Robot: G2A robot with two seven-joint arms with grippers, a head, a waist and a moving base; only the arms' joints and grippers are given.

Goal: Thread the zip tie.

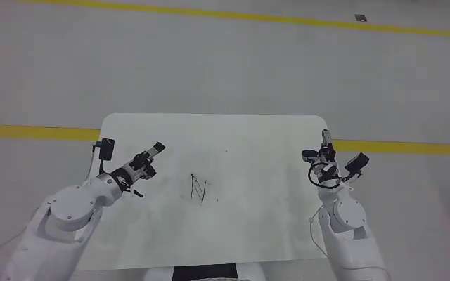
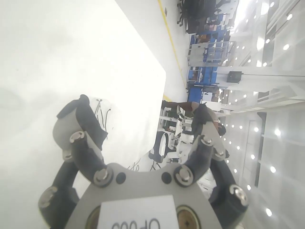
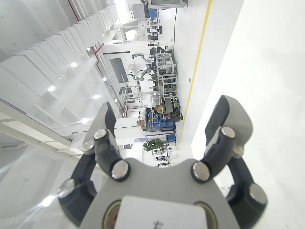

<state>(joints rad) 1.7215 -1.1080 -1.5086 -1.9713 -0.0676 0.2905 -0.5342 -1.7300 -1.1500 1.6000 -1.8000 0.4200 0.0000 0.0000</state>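
Several thin black zip ties (image 1: 200,188) lie in a small loose bunch near the middle of the white table (image 1: 246,140). In the left wrist view the zip ties (image 2: 102,115) show just past one finger. My left gripper (image 1: 156,150) hovers over the table's left part, open and holding nothing, a short way left of the ties. My right gripper (image 1: 318,146) is at the table's right edge, open and holding nothing, far from the ties. In their own views the left gripper (image 2: 140,106) and the right gripper (image 3: 166,106) both have wide gaps between their fingers.
The table top around the ties is bare white. A yellow floor line (image 1: 394,146) runs behind the table's right edge, with grey floor beyond. Workshop racks and machines (image 3: 162,77) stand far off in the room.
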